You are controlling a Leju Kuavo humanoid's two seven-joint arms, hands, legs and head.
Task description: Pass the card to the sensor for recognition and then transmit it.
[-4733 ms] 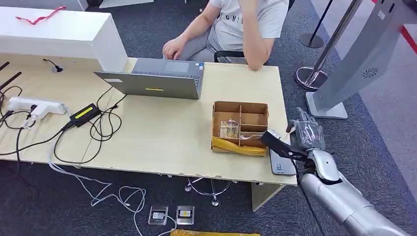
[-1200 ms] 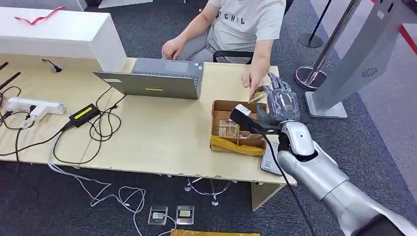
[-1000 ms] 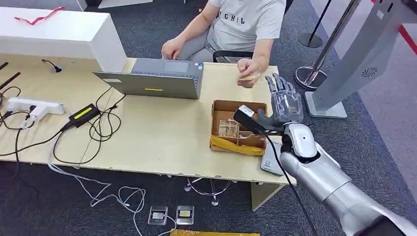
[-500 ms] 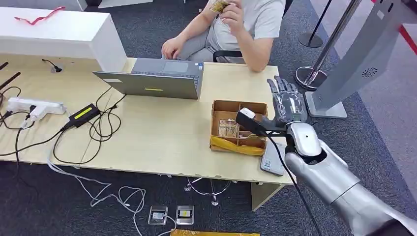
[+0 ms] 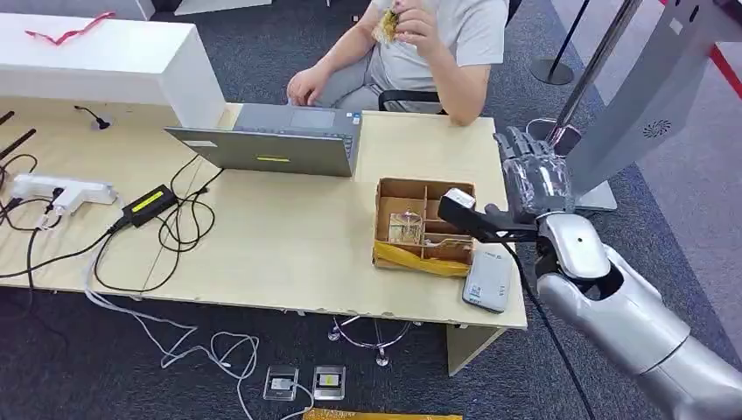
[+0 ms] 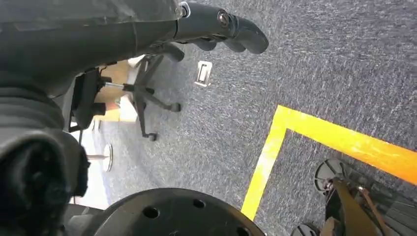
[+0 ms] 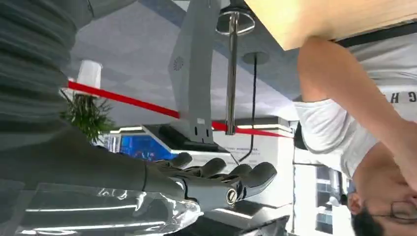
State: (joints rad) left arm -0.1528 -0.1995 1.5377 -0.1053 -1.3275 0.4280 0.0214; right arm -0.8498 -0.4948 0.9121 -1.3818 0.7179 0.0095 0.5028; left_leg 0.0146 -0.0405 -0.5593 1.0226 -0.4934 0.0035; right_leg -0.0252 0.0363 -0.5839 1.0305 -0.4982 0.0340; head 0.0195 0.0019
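Cardboard box (image 5: pixel 428 191) compartments holding clear items, right hand (image 5: pixel 535 179) empty, fingers spread

The tabletop (image 5: pixel 289 245) is pale wood-look laminate, smooth and matt. On it the divided box (image 5: pixel 427 206) is plain brown cardboard with raw edges, and the laptop (image 5: pixel 276 149) has a matt grey metal-look shell. The right hand (image 5: pixel 535 179) is dark plastic under a clear, glossy, wrinkled film; the arm (image 5: pixel 630 324) behind it is smooth silver with a soft sheen. The floor (image 6: pixel 314 69) is rough dark grey carpet with a glossy yellow tape line (image 6: pixel 344 142). The person's T-shirt (image 5: pixel 455 35) is soft grey cloth.
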